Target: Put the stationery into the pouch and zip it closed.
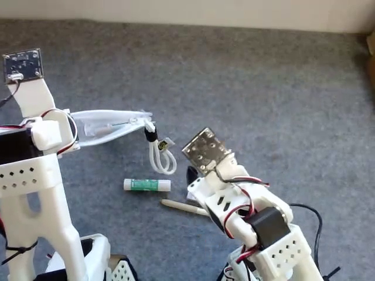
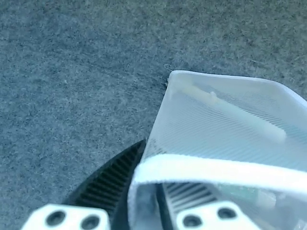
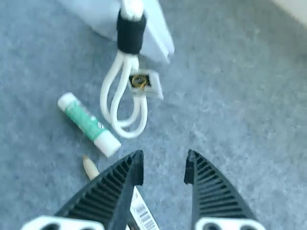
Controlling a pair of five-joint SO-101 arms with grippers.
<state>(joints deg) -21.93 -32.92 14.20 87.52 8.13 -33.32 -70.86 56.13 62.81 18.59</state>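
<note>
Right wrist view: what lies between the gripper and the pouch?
The white cord loop and its small tag lie between right gripper and pouch, seen in the right wrist view.

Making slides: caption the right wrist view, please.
Right arm's open fingers poised near glue stick, pencil, cord loop and pouch.

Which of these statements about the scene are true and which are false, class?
1. The left gripper is shut on the pouch. True.
2. The glue stick is inside the pouch. False: it lies on the carpet, outside the pouch.
3. The right gripper is open and holds nothing. True.
4. The pencil stands upright. False: it lies flat on the carpet near the glue stick.
</note>
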